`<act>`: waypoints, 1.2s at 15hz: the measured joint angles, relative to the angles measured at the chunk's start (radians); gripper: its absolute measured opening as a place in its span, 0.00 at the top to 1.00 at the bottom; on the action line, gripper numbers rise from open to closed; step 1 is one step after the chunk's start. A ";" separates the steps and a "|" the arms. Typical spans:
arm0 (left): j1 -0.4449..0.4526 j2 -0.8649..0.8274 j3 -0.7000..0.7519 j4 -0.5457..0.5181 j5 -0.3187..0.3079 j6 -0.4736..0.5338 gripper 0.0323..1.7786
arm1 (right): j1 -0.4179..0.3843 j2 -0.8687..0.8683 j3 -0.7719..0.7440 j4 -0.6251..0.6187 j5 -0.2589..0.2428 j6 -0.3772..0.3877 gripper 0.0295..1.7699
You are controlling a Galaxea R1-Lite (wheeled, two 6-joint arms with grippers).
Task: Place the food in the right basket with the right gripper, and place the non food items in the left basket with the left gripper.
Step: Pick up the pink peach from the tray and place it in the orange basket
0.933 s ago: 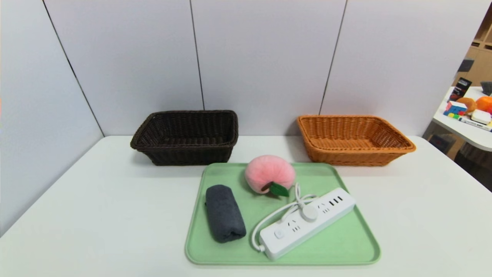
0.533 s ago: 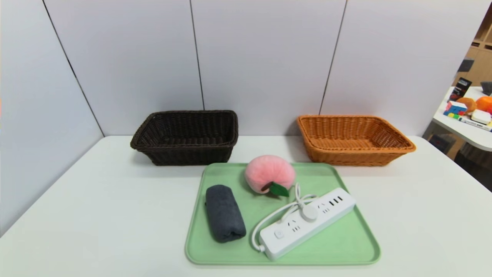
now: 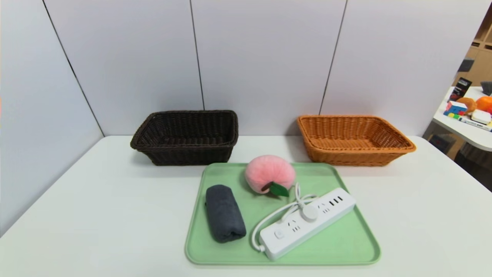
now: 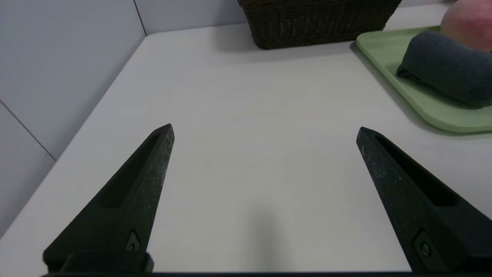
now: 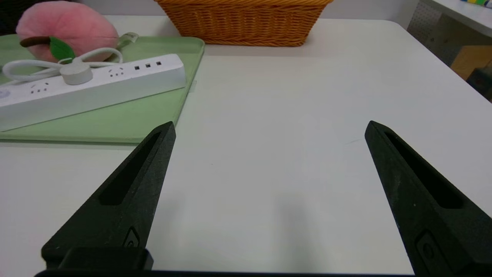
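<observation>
1. On the flat green plastic tray (image 3: 346, 246) I see the round pink plush peach (image 3: 270, 174), rolled dark grey towel (image 3: 224, 213) and long white power strip (image 3: 307, 222).
2. Behind it on the white table (image 3: 96, 215) stand the dark brown wicker basket (image 3: 186, 136) and orange-tan wicker basket (image 3: 353, 139).
3. My left end effector (image 4: 264, 132) and right end effector (image 5: 269, 129) hang wide open, empty, above bare table either side.

Towel (image 3: 224, 213), peach (image 3: 269, 174) and power strip (image 3: 307, 221) lie on the tray (image 3: 346, 246) (baskets behind).

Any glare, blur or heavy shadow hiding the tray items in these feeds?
Head view: even light, soft shadows, edges bowed; plush peach, towel and power strip clear. Left wrist view: towel sharp, left gripper casts a faint shadow. Right wrist view: no glare; right gripper likewise.
</observation>
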 joint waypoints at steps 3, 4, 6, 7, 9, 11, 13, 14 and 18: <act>0.000 0.088 -0.197 0.043 0.000 -0.001 0.05 | 0.005 0.114 -0.191 0.033 0.042 0.024 0.04; 0.001 0.151 -0.277 0.042 0.000 0.000 0.05 | 0.009 0.185 -0.284 0.042 0.060 0.031 0.04; 0.002 0.312 -0.463 0.029 -0.001 0.002 0.05 | 0.016 0.356 -0.491 0.053 0.107 0.026 0.04; 0.002 0.396 -0.565 0.024 -0.003 0.003 0.05 | 0.017 0.439 -0.590 0.056 0.127 0.020 0.04; 0.002 0.570 -0.763 0.024 -0.008 0.007 0.05 | 0.021 0.609 -0.804 0.062 0.154 0.014 0.04; -0.001 0.725 -0.916 0.039 -0.021 0.026 0.05 | 0.034 0.775 -1.037 0.097 0.164 0.006 0.04; -0.004 0.853 -1.023 0.060 -0.032 0.052 0.05 | 0.077 0.920 -1.260 0.189 0.160 0.000 0.04; -0.009 0.910 -1.064 0.078 -0.033 0.059 0.05 | 0.115 0.996 -1.375 0.262 0.148 -0.002 0.04; -0.109 1.093 -1.127 0.200 -0.001 0.031 0.05 | 0.307 1.300 -1.720 0.560 0.036 0.047 0.04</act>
